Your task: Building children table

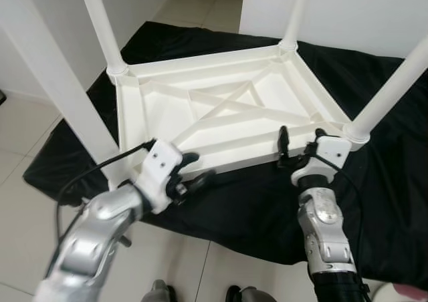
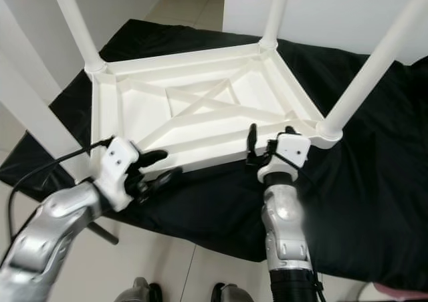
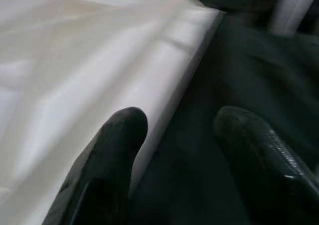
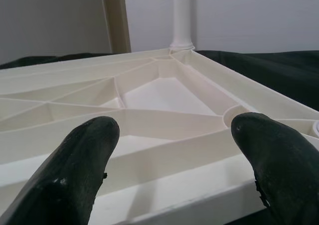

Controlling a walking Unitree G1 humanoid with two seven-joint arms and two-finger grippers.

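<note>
Table (image 1: 221,111), white plastic, lies upside down on a black cloth (image 1: 374,182). Its ribbed underside faces up, with diagonal braces crossing at the centre. Four white legs stand upright from its corner sockets: far left leg (image 1: 101,23), far right leg (image 1: 294,13), near right leg (image 1: 394,88) and near left leg (image 1: 57,81). The cloth covers a low surface standing on a light tiled floor (image 1: 27,135). White walls stand behind and to the left.

Left pincer (image 1: 192,176) sits at the near edge of the table, toward the near left corner. Its fingers are spread wide. In the left wrist view, one finger (image 3: 107,165) lies over the white rim and the other finger (image 3: 264,160) lies over the cloth, with the rim edge between them. Contact with the rim cannot be confirmed.

Right pincer (image 1: 299,145) sits at the near edge of the table, just left of the near right leg. Its fingers are spread wide. In the right wrist view, both fingertips (image 4: 82,160) flank the near rim, looking across the ribbed underside toward the far right leg. Nothing is gripped.

Both silver arms reach forward from the near side. A black cable (image 1: 87,178) loops along the left arm.
</note>
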